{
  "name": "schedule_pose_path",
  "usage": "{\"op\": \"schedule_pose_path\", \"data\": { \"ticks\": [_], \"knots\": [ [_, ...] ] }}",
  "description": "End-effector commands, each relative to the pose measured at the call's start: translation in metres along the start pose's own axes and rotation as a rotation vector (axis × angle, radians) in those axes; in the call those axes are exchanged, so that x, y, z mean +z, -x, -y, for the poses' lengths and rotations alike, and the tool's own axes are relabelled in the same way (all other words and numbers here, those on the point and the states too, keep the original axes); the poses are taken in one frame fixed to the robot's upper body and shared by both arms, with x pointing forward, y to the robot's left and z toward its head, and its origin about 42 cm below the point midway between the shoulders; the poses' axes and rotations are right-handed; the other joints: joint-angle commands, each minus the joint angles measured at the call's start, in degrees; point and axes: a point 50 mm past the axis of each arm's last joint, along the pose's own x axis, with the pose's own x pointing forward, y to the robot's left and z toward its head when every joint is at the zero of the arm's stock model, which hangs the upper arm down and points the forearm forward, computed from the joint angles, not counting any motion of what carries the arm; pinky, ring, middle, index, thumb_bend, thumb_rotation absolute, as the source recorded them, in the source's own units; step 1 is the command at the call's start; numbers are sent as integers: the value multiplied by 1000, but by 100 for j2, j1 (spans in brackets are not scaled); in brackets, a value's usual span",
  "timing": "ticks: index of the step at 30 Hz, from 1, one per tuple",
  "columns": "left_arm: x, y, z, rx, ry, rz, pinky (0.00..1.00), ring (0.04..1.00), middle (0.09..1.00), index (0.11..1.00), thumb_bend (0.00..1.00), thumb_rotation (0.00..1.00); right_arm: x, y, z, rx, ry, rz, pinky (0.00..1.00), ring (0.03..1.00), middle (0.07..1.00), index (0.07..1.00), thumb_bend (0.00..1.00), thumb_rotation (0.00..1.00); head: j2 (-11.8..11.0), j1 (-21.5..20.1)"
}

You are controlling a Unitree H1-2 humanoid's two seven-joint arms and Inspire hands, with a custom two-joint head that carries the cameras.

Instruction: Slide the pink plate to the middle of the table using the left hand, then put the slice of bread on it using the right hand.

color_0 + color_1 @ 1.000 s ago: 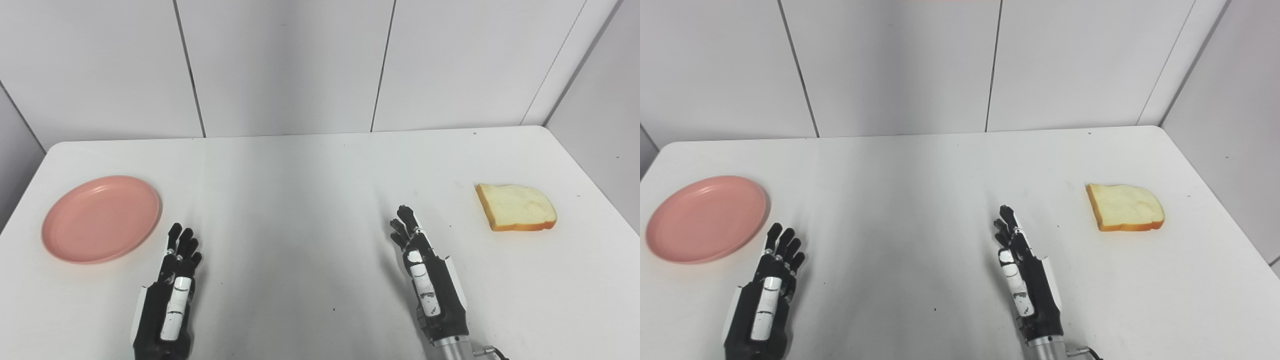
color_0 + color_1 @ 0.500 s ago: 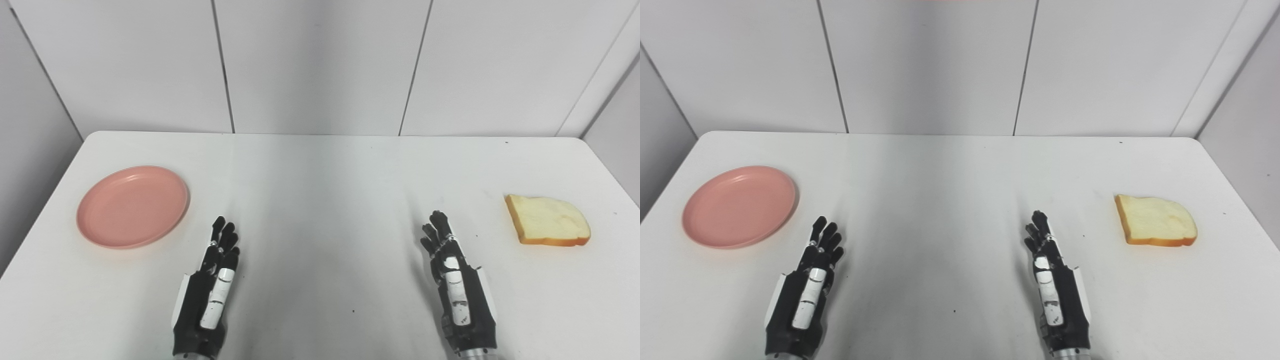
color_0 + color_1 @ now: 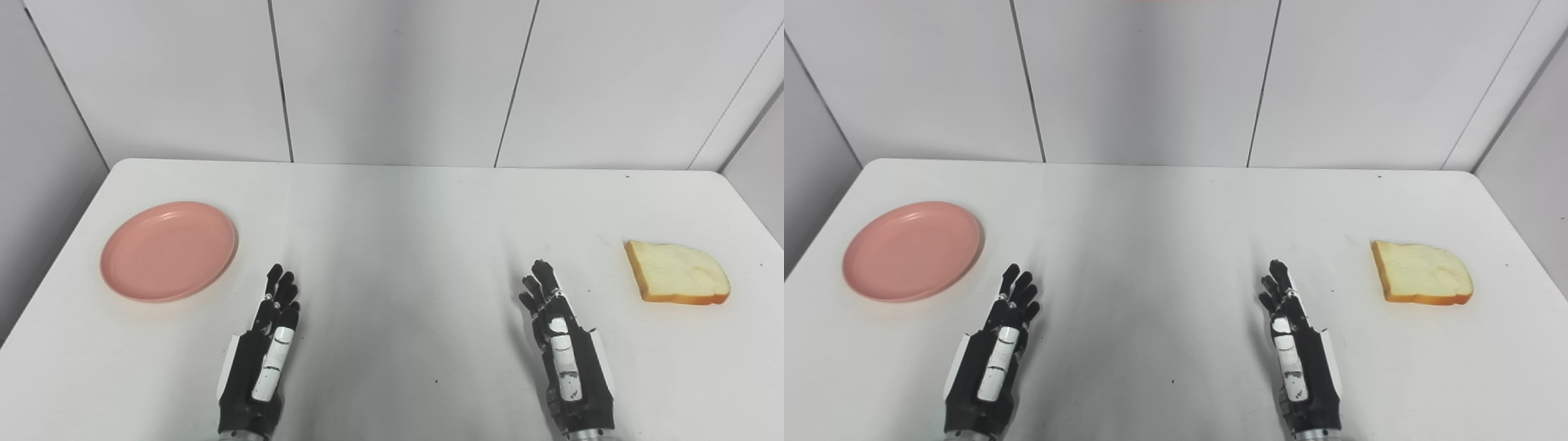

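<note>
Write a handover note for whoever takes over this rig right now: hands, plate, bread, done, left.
Left hand: open, holds nothing, near the table's front, right of the plate.
Right hand: open, holds nothing, near the front, left of the bread.
Plate: at the table's left side, bare, not touched.
Bread: lying flat at the right side, not touched.
Done: nothing.
Left: slide the plate to the middle with the left hand, then place the bread on it with the right hand.
</note>
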Motion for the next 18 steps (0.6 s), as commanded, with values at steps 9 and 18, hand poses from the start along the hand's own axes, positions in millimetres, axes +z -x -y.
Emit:
{"op": "schedule_pose_path", "data": {
  "ticks": [9,18],
  "knots": [
    [-2,14,0,13,31,13,1000,1000,1000,1000,710,781,-14,29,9,-18,10,-76,970,967,981,949,781,920,-112,31],
    [-8,14,2,15,25,10,1000,1000,1000,1000,712,785,-21,31,12,-19,20,-83,969,961,977,951,771,928,-383,192]
  ]
}}
